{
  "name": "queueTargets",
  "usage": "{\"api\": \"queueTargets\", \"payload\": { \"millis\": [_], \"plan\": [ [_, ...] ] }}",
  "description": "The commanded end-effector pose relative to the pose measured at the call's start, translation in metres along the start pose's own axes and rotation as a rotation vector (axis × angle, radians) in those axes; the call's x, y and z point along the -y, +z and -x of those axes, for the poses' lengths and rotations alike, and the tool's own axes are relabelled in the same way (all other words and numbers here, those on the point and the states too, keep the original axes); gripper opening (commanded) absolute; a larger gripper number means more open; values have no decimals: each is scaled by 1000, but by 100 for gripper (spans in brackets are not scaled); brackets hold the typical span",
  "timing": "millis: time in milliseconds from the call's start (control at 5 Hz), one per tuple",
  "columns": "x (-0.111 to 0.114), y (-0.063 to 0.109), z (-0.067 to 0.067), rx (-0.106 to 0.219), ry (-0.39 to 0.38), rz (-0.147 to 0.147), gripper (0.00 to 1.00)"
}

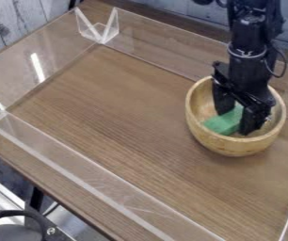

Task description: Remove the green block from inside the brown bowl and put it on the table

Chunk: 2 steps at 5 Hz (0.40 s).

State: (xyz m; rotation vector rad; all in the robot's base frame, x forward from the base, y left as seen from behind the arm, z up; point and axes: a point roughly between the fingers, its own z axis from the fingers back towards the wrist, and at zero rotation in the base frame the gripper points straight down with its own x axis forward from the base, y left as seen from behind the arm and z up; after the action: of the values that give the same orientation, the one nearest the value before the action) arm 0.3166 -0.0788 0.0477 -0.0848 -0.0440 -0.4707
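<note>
Clearly the placing is done: across the bare table (96, 113), at the right of the frame, the green block (222, 123) lies inside the brown bowl (207, 137), and the gripper (246, 108) hangs over it with jaws spread wide, straddling it, holding nothing.
</note>
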Motion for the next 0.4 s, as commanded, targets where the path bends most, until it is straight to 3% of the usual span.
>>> {"api": "queueTargets", "payload": {
  "millis": [0,200],
  "plan": [
    [-1,19,-8,68,-5,-16,100],
    [-1,17,-7,71,-5,-15,100]
  ]
}}
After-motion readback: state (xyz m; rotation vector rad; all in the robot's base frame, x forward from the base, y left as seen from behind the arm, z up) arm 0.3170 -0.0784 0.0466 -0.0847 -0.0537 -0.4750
